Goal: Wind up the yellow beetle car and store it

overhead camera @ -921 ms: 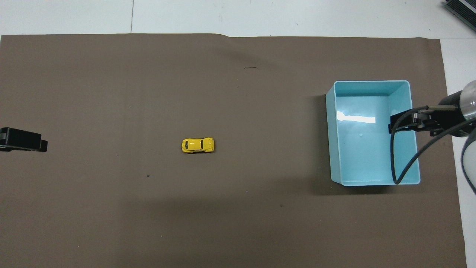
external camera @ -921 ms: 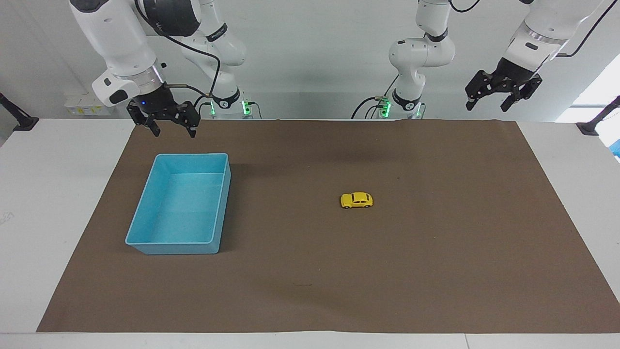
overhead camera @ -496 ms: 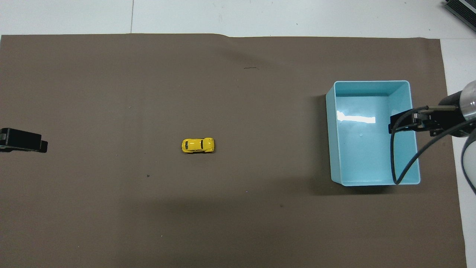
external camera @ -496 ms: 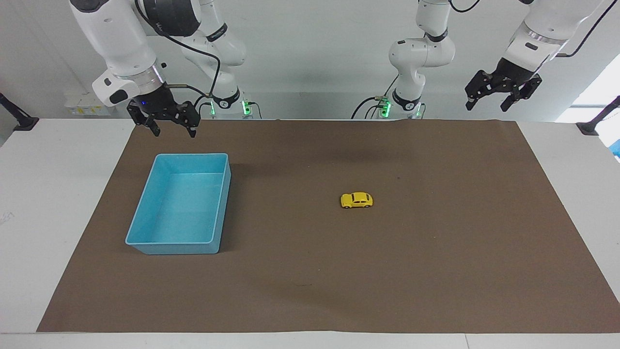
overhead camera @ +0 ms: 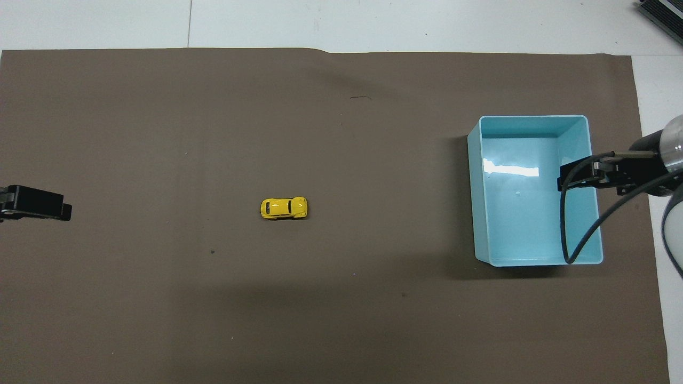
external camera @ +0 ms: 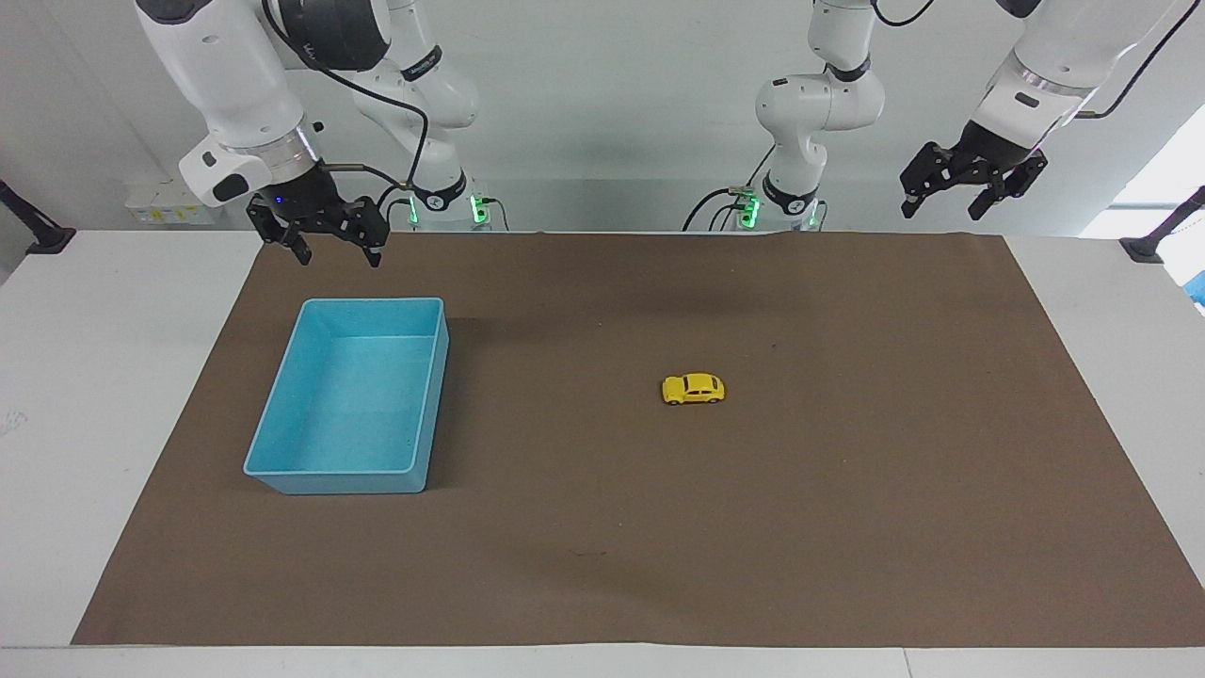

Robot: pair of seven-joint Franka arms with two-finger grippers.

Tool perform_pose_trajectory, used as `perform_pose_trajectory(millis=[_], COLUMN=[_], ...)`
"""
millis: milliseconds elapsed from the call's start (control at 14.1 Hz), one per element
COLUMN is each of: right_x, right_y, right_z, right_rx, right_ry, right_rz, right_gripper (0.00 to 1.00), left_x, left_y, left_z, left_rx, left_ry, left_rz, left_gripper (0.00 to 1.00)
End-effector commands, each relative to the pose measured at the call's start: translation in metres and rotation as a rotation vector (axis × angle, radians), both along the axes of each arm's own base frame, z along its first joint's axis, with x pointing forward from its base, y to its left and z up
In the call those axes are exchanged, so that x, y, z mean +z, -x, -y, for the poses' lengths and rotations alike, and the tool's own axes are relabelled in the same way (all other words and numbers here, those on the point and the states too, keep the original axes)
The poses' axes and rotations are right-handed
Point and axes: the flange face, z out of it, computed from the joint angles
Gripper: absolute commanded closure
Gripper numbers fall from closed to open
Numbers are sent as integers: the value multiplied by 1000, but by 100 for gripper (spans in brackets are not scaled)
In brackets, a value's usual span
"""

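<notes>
The yellow beetle car (external camera: 694,389) is sitting on its wheels on the brown mat (external camera: 847,490), well apart from the blue bin (external camera: 428,395), toward the left arm's end from it. It looks light, hard and glossy, likely to roll or slip, so pinching its flat sides is probably safest. The left gripper (external camera: 970,188) is hanging open and empty, high up and well apart from the bin; the right gripper (external camera: 318,235) is waiting open over the bin
</notes>
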Motion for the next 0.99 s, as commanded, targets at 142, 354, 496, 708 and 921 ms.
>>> perform_pose_trajectory(millis=[142,354,496,708,921], right_x=[2,2,2,1,2], right_y=[3,3,3,3,3], right_z=[3,3,3,3,2], right_rx=[6,6,6,6,6], right_ry=[-20,-20,-20,-20,-21], right_rz=[15,15,15,13,15], right_gripper=[0,0,0,0,0], left_x=[-24,-43,-62,-86,-100], left_y=[-2,-9,-10,-10,-12], left_z=[5,7,20,30,31], left_rx=[35,156,221,405,513], left_ry=[-22,-28,-33,-50,-45], left_rz=[-10,-17,-19,-40,-41], left_gripper=[0,0,0,0,0])
